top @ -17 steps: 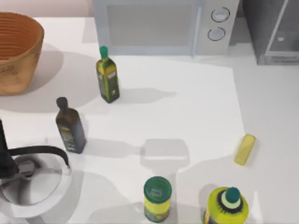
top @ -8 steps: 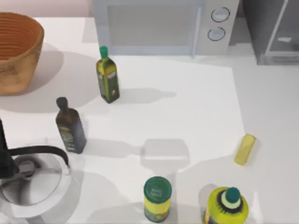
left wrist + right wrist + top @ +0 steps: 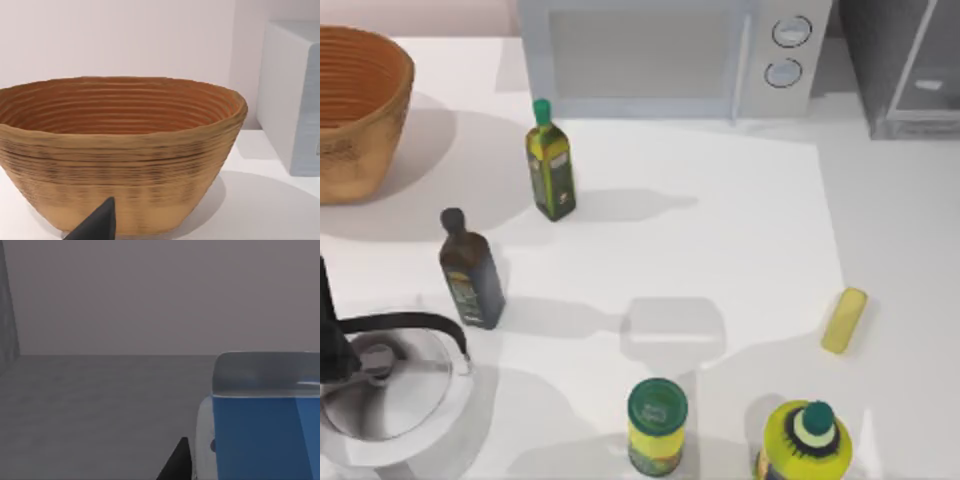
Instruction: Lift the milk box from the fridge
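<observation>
At the upper left of your top view sits a woven basket (image 3: 350,105); below it, at the lower left, a kettle (image 3: 385,385) with a black handle; to its right stand a dark bottle (image 3: 470,270) and, higher up, a green bottle (image 3: 551,165) with a green cap. Along the top edge you have the white microwave (image 3: 660,55) with two round knobs; at the bottom centre a green-lidded can (image 3: 657,425) and, just right of it, a yellow bottle (image 3: 807,440). A yellow bar (image 3: 844,320) lies at the right, apart from the rest; the grey fridge (image 3: 895,70) fills the upper right corner.

Your left wrist view faces the basket, one dark fingertip (image 3: 97,225) at the bottom edge; you cannot tell its grip.

Your right wrist view shows the blue and white milk box (image 3: 262,425) at lower right on a grey floor inside the fridge, a dark fingertip (image 3: 177,465) just beside it; you cannot tell that grip either.
</observation>
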Controlling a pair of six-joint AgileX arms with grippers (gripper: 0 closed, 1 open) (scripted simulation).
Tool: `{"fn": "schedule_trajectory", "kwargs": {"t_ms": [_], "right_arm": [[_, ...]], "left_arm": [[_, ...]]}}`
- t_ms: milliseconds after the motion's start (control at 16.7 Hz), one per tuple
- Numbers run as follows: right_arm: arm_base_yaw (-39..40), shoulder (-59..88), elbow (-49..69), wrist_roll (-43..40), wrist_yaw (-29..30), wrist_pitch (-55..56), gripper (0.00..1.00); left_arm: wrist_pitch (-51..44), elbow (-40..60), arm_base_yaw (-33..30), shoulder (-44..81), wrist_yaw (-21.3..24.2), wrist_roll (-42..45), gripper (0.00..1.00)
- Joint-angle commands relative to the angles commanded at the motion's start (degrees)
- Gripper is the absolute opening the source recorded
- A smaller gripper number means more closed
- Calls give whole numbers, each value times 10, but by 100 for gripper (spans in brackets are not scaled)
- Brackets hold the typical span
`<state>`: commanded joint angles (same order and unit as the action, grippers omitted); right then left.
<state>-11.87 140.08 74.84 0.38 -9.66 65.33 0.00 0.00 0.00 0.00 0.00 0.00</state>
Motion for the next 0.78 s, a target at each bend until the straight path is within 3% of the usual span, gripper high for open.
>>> {"fn": "schedule_trajectory", "kwargs": {"t_ms": [780], "right_arm": [[-2, -79, -2, 3, -1, -77, 0]], "left_arm": [[0, 0, 0, 0, 0, 0, 100]]}}
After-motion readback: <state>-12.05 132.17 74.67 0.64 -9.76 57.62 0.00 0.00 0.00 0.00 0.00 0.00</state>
